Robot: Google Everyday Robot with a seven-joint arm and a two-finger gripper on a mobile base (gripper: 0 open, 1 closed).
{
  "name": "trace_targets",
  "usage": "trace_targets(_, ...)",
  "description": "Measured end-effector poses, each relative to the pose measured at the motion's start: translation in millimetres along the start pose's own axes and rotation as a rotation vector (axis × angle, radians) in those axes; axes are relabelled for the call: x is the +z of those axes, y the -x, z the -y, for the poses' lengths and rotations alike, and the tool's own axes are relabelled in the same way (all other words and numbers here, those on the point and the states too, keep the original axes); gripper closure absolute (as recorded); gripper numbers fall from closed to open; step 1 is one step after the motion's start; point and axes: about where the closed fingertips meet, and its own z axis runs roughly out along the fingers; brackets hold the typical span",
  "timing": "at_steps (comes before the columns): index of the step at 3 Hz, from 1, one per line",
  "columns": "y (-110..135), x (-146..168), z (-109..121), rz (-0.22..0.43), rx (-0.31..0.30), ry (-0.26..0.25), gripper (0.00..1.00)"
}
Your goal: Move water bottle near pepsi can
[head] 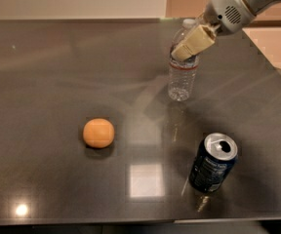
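Pepsi can (212, 164) nearest, upright at front right of dark table (43, 106). Orange fruit (99, 132) off to its left, well apart. Farther back — water bottle (183, 79), upright, apart from the can. Gripper (184, 51) at bottle's shoulder, reaching in from upper right — jaws pinching it below the white cap.

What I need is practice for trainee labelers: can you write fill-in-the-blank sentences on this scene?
1. The gripper clasps the water bottle at its ___ half.
2. The water bottle is ___, not lying down.
3. In the camera view, the pepsi can sits to the ___ of the orange.
Missing words: upper; upright; right.
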Motion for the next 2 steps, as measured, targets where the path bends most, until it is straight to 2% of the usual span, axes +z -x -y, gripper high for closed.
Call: trace_targets(2, -25, -28, -47, 0.011, 0.074, -0.001, 1.00)
